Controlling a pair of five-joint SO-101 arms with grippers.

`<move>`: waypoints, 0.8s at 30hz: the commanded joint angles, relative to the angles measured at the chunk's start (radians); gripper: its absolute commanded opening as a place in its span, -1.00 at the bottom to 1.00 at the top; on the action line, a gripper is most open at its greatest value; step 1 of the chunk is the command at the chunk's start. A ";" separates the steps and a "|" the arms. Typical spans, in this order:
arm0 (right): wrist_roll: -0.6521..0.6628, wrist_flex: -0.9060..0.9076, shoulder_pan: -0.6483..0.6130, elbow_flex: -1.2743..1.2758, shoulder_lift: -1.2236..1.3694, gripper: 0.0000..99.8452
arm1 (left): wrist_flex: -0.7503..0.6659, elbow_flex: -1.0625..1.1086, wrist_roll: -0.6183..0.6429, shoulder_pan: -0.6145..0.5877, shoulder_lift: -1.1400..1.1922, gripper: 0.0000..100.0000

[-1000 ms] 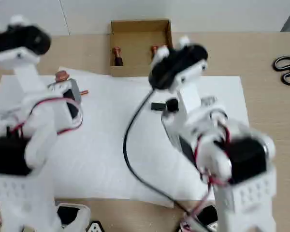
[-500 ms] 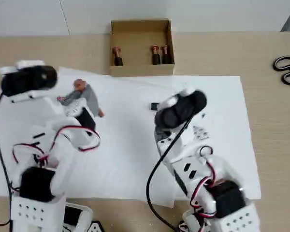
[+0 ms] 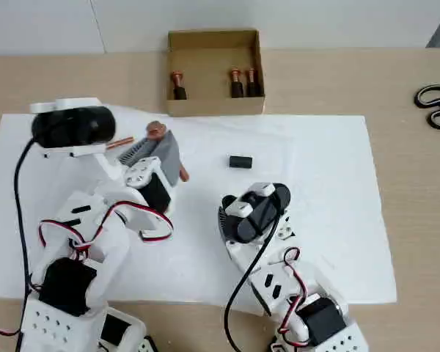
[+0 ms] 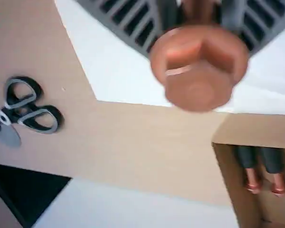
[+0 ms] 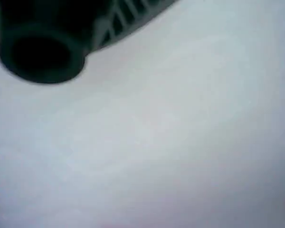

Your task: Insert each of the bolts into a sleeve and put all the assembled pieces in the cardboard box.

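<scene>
Bolt (image 4: 199,66) and sleeve (image 3: 240,161) both look small, rigid and light to us, so neither should deform under a firm pinch, though the smooth metal may slip or twist. The left fingers (image 3: 167,151) are closed on the copper-coloured bolt, gripping its shank, with the hex head standing clear on one side of them. We judge that a sound hold, since it should leave the other end free to enter a bore. The black sleeve lies on its side on the white paper (image 3: 337,183), well apart from those fingers, toward the other arm. Being round, it could roll, so we would pinch it across its middle. Beyond the fingers, the cardboard box (image 3: 213,107) holds three assembled pieces (image 3: 237,83).
</scene>
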 commanded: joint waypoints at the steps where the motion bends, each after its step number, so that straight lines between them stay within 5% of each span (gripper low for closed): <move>1: 0.002 -0.027 -0.033 -0.006 -0.016 -0.99 | -0.034 0.021 0.008 0.032 0.003 -0.99; 24: 0.000 -0.027 -0.081 -0.012 -0.015 -0.99 | -0.169 0.206 0.003 0.155 -0.006 -0.99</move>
